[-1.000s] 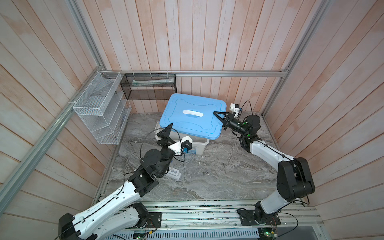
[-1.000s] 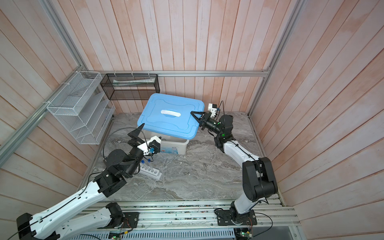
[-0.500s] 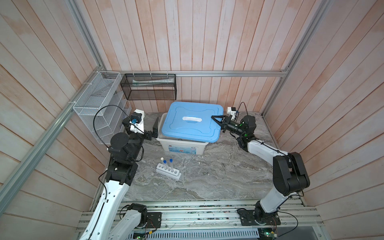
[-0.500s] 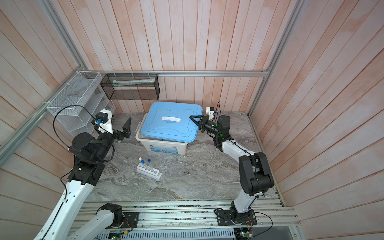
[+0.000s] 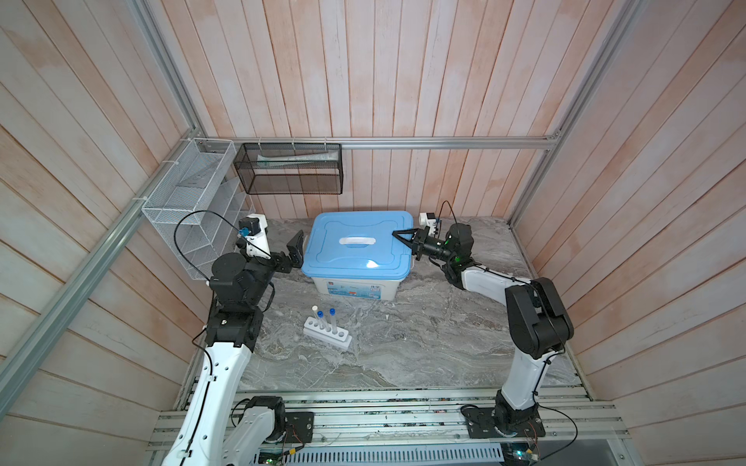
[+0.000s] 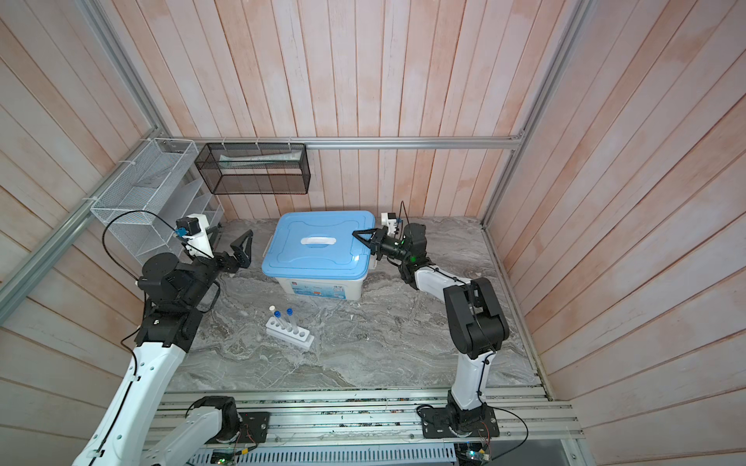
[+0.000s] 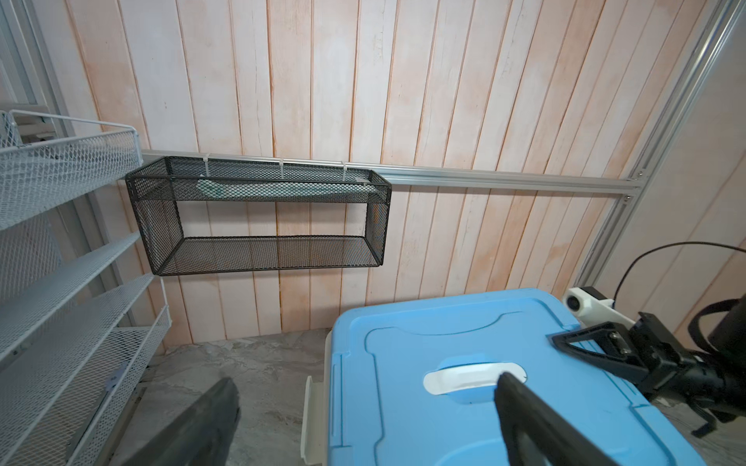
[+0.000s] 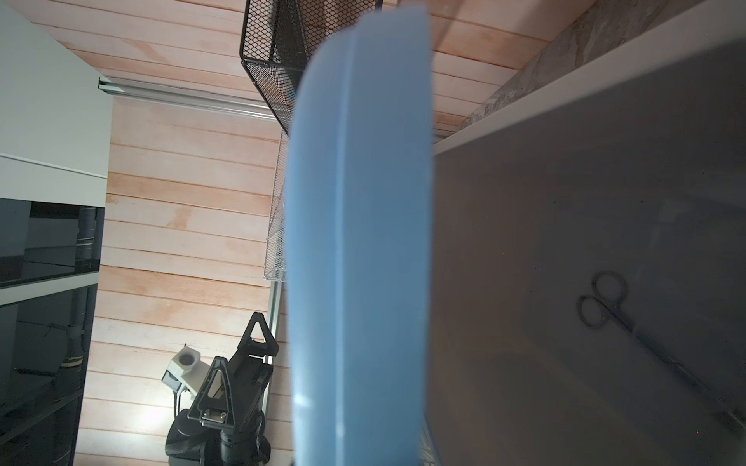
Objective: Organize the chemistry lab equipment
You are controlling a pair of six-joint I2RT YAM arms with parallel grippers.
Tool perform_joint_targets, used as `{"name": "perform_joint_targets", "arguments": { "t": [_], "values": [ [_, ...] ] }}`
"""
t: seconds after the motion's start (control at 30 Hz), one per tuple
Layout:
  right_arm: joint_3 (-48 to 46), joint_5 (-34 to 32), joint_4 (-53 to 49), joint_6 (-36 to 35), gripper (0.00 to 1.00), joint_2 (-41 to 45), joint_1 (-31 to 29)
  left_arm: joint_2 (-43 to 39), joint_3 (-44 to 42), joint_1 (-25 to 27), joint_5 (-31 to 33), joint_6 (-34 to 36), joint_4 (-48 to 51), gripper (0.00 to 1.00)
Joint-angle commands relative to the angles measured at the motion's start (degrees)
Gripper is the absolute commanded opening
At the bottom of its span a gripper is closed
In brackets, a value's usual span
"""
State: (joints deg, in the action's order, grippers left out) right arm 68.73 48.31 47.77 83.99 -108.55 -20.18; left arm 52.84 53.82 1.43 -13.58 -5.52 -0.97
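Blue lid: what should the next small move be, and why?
Probably ease the right gripper down to seat the blue lid: it grips the lid's right edge, and its wrist view shows the white bin gaping there. The left gripper is open.

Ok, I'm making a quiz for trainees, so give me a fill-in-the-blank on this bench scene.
1. The rack in front of the bin holds ___ tubes.
2. The right gripper is shut on the edge of the ___ lid.
3. The left gripper stands ___ and holds nothing.
Missing words: three; blue; open.
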Motion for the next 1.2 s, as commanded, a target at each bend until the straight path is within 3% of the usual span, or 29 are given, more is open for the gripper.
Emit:
{"name": "perform_joint_targets", "arguments": {
  "t": [0.0,0.67,1.17],
  "values": [
    [2.59,0.27,2.71,-0.02,0.13,-0.68,-0.13,-0.01,-1.26,-0.42,-1.8,-1.95,-2.14,1.0],
    [4.32,-0.11,2.34,-0.83,0.13,-4.83,0.17,0.16,-2.66,-0.73,-0.86,-0.89,-2.36,1.0],
    [2.2,-0.59,0.84,-2.3,0.23,-2.99,1.22,0.25,-2.58,-0.76,-1.05,-1.16,-2.37,1.0]
  ]
}}
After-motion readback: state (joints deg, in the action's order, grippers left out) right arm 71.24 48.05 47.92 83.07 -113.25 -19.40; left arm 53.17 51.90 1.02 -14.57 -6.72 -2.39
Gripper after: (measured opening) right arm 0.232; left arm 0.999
